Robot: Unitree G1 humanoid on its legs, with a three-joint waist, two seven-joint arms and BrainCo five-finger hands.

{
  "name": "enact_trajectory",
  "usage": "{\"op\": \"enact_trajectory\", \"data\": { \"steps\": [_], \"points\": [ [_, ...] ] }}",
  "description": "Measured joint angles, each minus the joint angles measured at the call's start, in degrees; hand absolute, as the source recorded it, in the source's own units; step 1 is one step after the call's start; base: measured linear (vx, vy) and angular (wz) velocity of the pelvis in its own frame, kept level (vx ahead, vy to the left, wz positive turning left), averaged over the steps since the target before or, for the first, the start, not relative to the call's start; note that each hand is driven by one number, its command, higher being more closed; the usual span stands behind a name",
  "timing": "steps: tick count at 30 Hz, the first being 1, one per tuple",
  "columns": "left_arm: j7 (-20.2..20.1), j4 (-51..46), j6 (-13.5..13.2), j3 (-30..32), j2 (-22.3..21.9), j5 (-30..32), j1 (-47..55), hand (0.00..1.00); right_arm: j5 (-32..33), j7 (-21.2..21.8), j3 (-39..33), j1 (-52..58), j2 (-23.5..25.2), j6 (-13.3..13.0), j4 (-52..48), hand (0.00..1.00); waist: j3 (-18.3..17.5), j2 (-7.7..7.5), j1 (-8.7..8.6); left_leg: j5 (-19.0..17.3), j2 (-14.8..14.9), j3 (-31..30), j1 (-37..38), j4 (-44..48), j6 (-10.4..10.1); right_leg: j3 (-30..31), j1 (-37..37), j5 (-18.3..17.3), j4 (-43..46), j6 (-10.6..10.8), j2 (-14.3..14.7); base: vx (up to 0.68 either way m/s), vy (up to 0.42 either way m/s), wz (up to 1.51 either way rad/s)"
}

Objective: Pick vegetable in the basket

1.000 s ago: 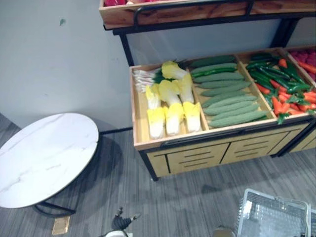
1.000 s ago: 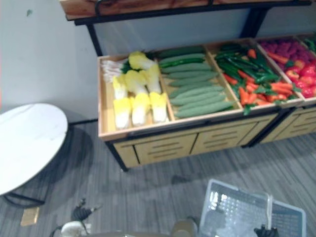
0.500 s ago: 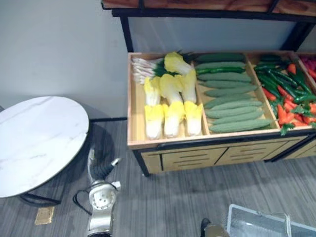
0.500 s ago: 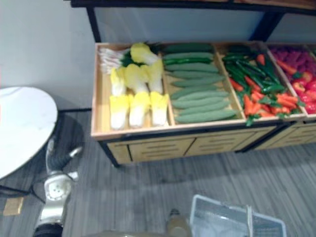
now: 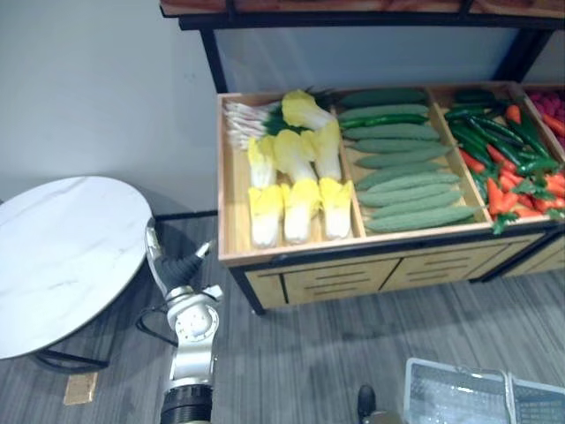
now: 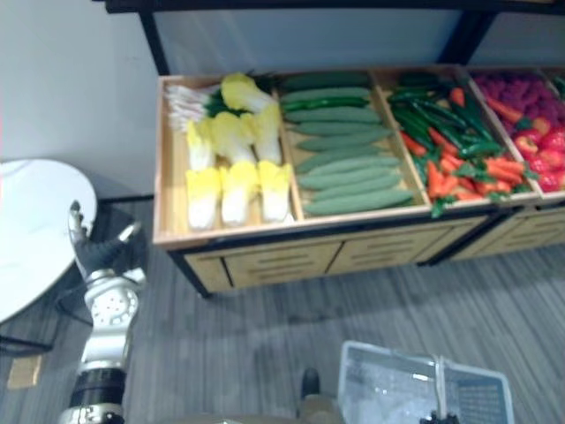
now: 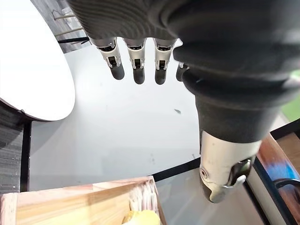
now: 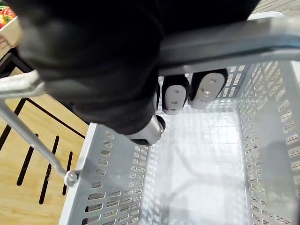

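A wooden stand [image 5: 291,254] holds yellow-white cabbages [image 5: 296,185], spring onions [image 5: 245,124], green cucumbers [image 5: 406,168] and green peppers and orange carrots [image 5: 508,159] in separate bins. My left hand [image 5: 172,265] is raised low in front of the stand's left corner, beside the round table. Its fingers [image 7: 136,61] are straight and hold nothing. A pale perforated basket [image 5: 455,393] hangs at the lower right above the floor. My right hand [image 8: 93,56] is shut round the basket handle [image 8: 234,42]. The basket's inside [image 8: 201,159] has nothing in it.
A round white marble-look table [image 5: 62,256] stands to the left of the stand, against a pale wall. A dark-framed upper shelf [image 5: 353,13] overhangs the bins. Grey striped floor [image 5: 309,353] lies in front of the stand. Red produce [image 6: 538,132] fills a bin at the far right.
My left arm has come up into view from below, and its hand now stands between the table and the stand. The camera has shifted, so the stand appears further left.
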Motion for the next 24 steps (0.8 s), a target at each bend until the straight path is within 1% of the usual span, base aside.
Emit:
{"op": "enact_trajectory", "data": {
  "steps": [1,2,3,7,8,9,11,12,14,16,17,19,20,22,24],
  "points": [
    [0.31,1.77,0.1,-0.04,0.19,0.0,-0.95,0.0,0.02,-0.31,0.68,-0.16,0.0,-0.02,-0.01,1.0,0.08,-0.16,-0.06,0.14,-0.03,0.81,-0.31,0.18,-0.17,0.85,-0.53,0.87,-0.55,-0.1,0.17,-0.16,-0.045,-0.31],
    [0.59,2.64,0.16,-0.05,0.19,0.0,-1.38,0.0,0.03,-0.49,1.06,-0.23,0.0,-0.03,-0.04,1.0,0.09,-0.2,-0.14,0.15,-0.03,1.05,-0.61,0.2,-0.19,1.0,-0.86,1.02,-0.73,-0.1,0.2,-0.19,-0.064,-0.32],
    [1.63,4.47,0.27,-0.04,0.19,0.0,-2.29,0.0,0.04,-0.85,1.94,-0.43,0.0,-0.06,-0.1,1.0,0.17,-0.32,-1.15,0.4,-0.05,1.73,-1.35,0.19,-0.38,1.55,-1.42,1.33,-1.35,-0.24,0.31,-0.1,-0.04,-0.18],
    [2.26,7.04,0.55,-0.54,0.18,0.0,-4.87,0.0,0.37,-1.02,3.52,-0.47,0.0,-0.07,-0.23,1.0,0.61,-0.81,-1.69,0.35,0.26,2.95,-2.5,0.19,-0.86,3.35,-3.21,2.11,-1.89,-0.67,0.74,-0.12,-0.067,-0.27],
    [2.4,8.73,0.58,-0.51,0.23,0.0,-6.66,0.0,0.39,-1.03,4.11,-0.56,0.04,-0.05,-0.39,1.0,1.07,-1.11,-2.45,0.28,0.41,3.9,-2.88,0.13,-1.0,3.95,-3.81,2.51,-2.25,-0.72,1.15,-0.06,-0.063,-0.21],
    [2.54,10.71,0.61,-0.46,0.35,0.0,-8.29,0.0,0.39,-1.03,4.76,-0.57,0.04,-0.05,-1.01,1.0,1.72,-1.24,-2.77,0.28,0.48,4.2,-3.08,0.17,-1.06,4.29,-4.19,2.69,-2.32,-0.67,1.43,-0.05,-0.063,-0.22],
    [2.95,13.4,0.8,-0.48,0.41,-0.04,-10.76,0.0,0.44,-1.18,5.88,-0.44,0.04,-0.06,-2.12,1.0,2.53,-1.38,-2.88,0.44,0.81,5.5,-3.51,0.17,-1.54,5.46,-5.41,3.02,-2.2,-0.83,1.97,-0.02,-0.06,-0.32],
    [3.69,15.04,1.36,-0.35,0.6,-0.06,-12.32,0.0,0.42,-1.21,6.39,-0.7,0.03,-0.11,-2.7,1.0,3.01,-1.42,-2.92,0.7,1.07,6.09,-3.77,0.15,-1.47,6.31,-6.27,3.56,-2.24,-1.15,2.28,0.0,-0.064,-0.39],
    [4.35,17.9,2.01,-0.23,0.65,-0.12,-15.2,0.0,0.44,-1.58,6.93,-1.19,0.01,-0.17,-2.72,1.0,4.16,-1.43,-2.98,0.77,1.13,7.0,-3.85,0.18,-1.61,7.26,-6.94,4.18,-2.14,-0.95,2.67,0.03,-0.042,-0.27],
    [4.88,20.27,2.39,0.49,0.71,-0.17,-18.31,0.0,0.43,-2.28,7.88,-1.72,0.0,-0.38,-2.8,1.0,4.58,-1.5,-3.67,0.96,0.88,7.02,-4.94,0.18,-1.76,7.5,-8.1,4.75,-2.11,-0.93,2.71,0.04,-0.02,-0.07],
    [5.33,21.6,2.81,1.77,0.91,-0.3,-20.39,0.0,0.42,-2.33,8.41,-2.5,0.0,-0.47,-2.91,1.0,5.43,-1.79,-4.24,0.98,0.83,7.05,-5.01,0.21,-1.77,7.66,-8.19,4.77,-2.09,-0.95,2.75,0.04,-0.015,-0.05],
    [6.34,23.3,3.34,2.81,1.55,-0.61,-22.77,0.0,0.41,-2.6,9.59,-2.69,-0.01,-1.04,-3.39,1.0,5.82,-2.1,-4.28,0.97,0.72,7.32,-5.55,0.21,-1.77,8.29,-9.02,4.77,-1.94,-0.95,2.81,0.03,-0.023,-0.11],
    [6.83,23.92,3.84,3.7,1.96,-0.67,-24.34,0.0,0.41,-2.88,10.33,-2.71,-0.01,-1.6,-3.79,1.0,6.67,-2.37,-4.28,0.97,0.55,7.28,-5.56,0.2,-1.77,8.57,-9.12,4.77,-1.93,-0.95,2.74,0.02,-0.022,-0.05],
    [7.91,24.93,4.31,4.85,2.26,-1.16,-26.14,0.0,0.4,-3.15,11.1,-2.7,0.0,-1.82,-4.64,1.0,7.58,-2.55,-4.28,0.96,0.38,7.18,-5.59,0.22,-1.75,8.68,-9.15,4.77,-1.92,-0.95,2.57,0.01,-0.011,-0.02],
    [9.12,24.93,4.38,5.73,2.26,-1.17,-26.66,0.0,0.4,-3.5,12.07,-2.71,0.0,-2.3,-4.9,1.0,7.77,-2.83,-4.26,0.92,0.29,7.09,-5.9,0.21,-1.73,8.75,-9.6,4.77,-1.77,-0.95,2.5,-0.01,-0.016,0.01]
  ]
}}
